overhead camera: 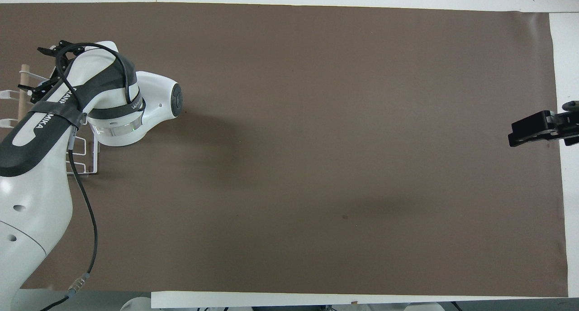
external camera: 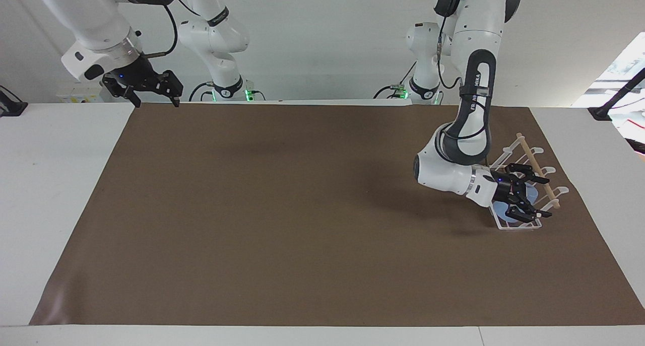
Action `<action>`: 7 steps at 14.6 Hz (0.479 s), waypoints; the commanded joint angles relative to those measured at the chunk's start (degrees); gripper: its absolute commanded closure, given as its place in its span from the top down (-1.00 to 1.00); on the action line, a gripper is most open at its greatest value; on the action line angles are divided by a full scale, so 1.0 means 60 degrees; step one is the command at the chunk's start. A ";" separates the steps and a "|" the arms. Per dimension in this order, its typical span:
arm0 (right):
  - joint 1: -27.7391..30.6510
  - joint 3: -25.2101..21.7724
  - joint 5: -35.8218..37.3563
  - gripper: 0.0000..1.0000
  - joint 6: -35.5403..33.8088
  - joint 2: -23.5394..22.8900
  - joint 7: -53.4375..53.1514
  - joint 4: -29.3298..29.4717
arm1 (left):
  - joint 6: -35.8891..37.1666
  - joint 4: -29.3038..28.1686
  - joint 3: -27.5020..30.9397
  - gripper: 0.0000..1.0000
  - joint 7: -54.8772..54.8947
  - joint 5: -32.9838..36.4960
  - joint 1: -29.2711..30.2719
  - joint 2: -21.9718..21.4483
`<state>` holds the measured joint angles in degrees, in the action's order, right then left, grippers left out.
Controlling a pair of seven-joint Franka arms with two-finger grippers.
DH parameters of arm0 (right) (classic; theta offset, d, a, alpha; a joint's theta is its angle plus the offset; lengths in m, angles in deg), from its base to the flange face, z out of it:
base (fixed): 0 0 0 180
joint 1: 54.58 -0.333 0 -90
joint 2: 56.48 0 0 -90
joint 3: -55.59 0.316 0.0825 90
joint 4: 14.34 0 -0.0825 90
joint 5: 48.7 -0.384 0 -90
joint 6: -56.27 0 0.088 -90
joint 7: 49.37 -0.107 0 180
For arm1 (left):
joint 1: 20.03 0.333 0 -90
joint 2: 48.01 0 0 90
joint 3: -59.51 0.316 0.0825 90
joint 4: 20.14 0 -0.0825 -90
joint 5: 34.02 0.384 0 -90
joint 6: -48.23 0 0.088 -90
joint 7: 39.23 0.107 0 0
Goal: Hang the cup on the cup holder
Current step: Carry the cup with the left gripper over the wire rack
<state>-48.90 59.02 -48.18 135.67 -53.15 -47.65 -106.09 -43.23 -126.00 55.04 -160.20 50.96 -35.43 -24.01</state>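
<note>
Over to a white table (external camera: 50,185) laid with a brown mat (external camera: 302,210). Out at three to four o'clock on that mat in the facing view, at the left arm's end, standing flat on its base frame: the cup holder (external camera: 526,226), white wire, with a thin wooden rod (external camera: 530,154) running along its top. Seen again at nine o'clock from overhead (overhead camera: 83,165), half covered by the left arm's wrist.

Reaching in low over the rack from the robots' end: the left gripper (external camera: 530,192), wrist bent, fingers pointing out toward three o'clock in the facing view. Spread wide, those jaws, with bare wire showing between the tips and nothing clamped. From overhead, only black finger links peeking out past the wrist (overhead camera: 47,71).

Tucked just under that gripper, at the rack's six o'clock end in the facing view, the end farthest from the robots: the cup (external camera: 502,210), a sliver of light blue among the wires. Hidden completely from overhead. Cannot tell which prong carries it.

Waiting up at eleven o'clock in the facing view, over the middle of the mat's side edge: the right gripper (external camera: 151,86), fingertips hanging down and parted, holding nothing. Showing at three o'clock overhead (overhead camera: 533,132).
</note>
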 commanded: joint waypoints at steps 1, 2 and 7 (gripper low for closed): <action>0.0093 0.0059 0.0089 0.99 0.0301 0.0104 0.0065 -0.0206 | 0.0098 0.0109 -0.0090 1.00 0.1112 -0.0656 -0.0040 -0.0526; 0.0079 0.0059 0.0103 0.99 0.0708 0.0104 0.0108 -0.0206 | -0.0411 0.0051 -0.0090 1.00 0.1858 -0.1179 0.0091 -0.0934; 0.0123 0.0044 0.0147 0.99 0.0990 0.0046 0.0138 -0.0162 | -0.1749 -0.0038 -0.0090 1.00 0.6147 -0.4633 0.0896 -0.2591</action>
<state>-48.85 58.97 -47.85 140.49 -53.27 -47.65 -106.19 -51.24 -124.45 54.81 -133.55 30.83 -32.40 -35.00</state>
